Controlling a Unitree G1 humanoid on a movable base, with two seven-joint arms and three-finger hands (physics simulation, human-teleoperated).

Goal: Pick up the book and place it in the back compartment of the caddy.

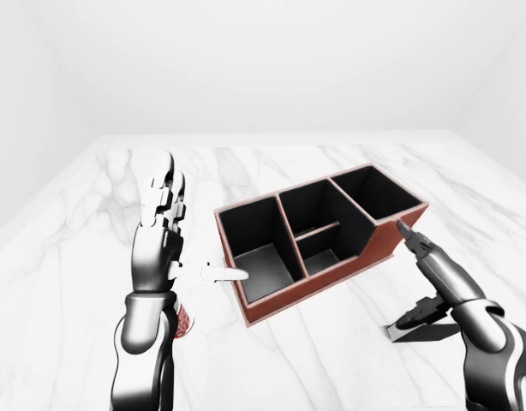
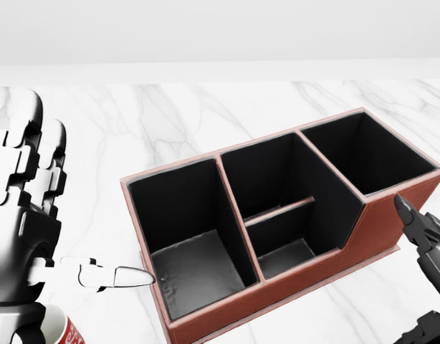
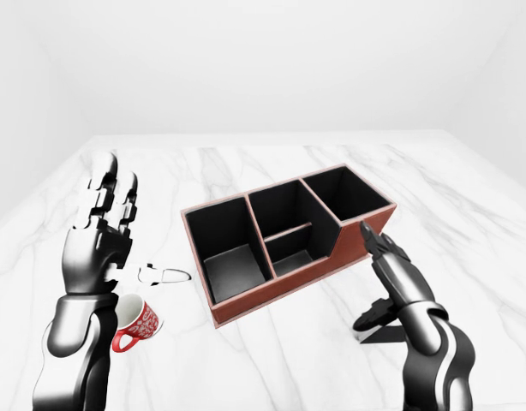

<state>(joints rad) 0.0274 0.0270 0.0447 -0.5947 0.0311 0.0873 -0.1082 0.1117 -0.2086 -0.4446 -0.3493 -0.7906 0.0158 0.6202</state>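
book, flat and dark [image 3: 385, 336], lies under your right hand [image 3: 381, 248], whose fingers look unclasped; left hand [image 3: 100, 227] splayed. rust-brown leather caddy [image 3: 284, 229] sits close: you risk knocking it.

A white marble table [image 3: 271, 360] carries a red-brown caddy [image 3: 284, 231] and a red mug [image 3: 136, 323]

- The left hand [image 1: 158, 235] is raised upright at the left of the left-eye view, its fingers [image 1: 164, 190] straight up and its thumb pointing out to the right.
- The right hand [image 3: 390, 261] reaches up from the lower right, its fingers extended and open.
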